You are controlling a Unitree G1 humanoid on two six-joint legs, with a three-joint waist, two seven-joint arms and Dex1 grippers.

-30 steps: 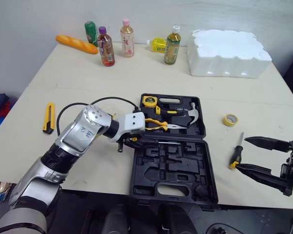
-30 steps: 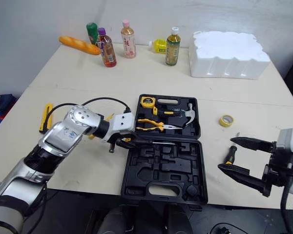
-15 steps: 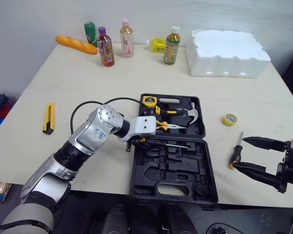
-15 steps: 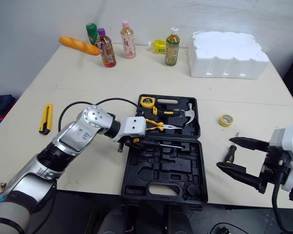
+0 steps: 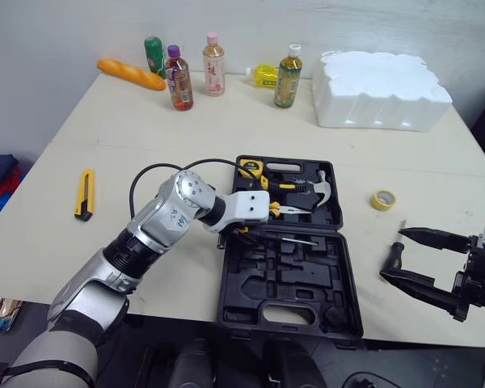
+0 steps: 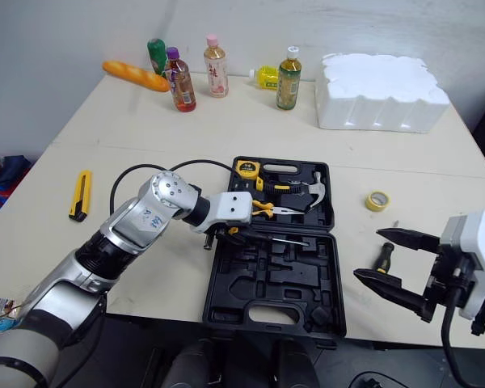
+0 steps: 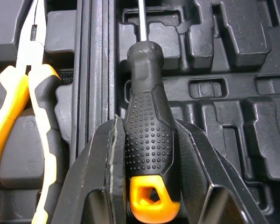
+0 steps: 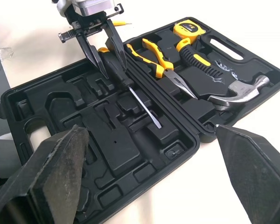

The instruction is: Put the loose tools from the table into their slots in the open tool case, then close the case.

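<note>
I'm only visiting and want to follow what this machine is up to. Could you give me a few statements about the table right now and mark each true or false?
1. The left gripper is shut on a screwdriver. True.
2. The right gripper holds the hammer. False: it is open and empty, and the hammer lies in the tool case.
3. The tool case is closed. False: it lies open.
4. A yellow utility knife lies on the table, outside the case. True.
5. The yellow tape roll sits inside the case. False: it lies on the table, to the right of the case.
</note>
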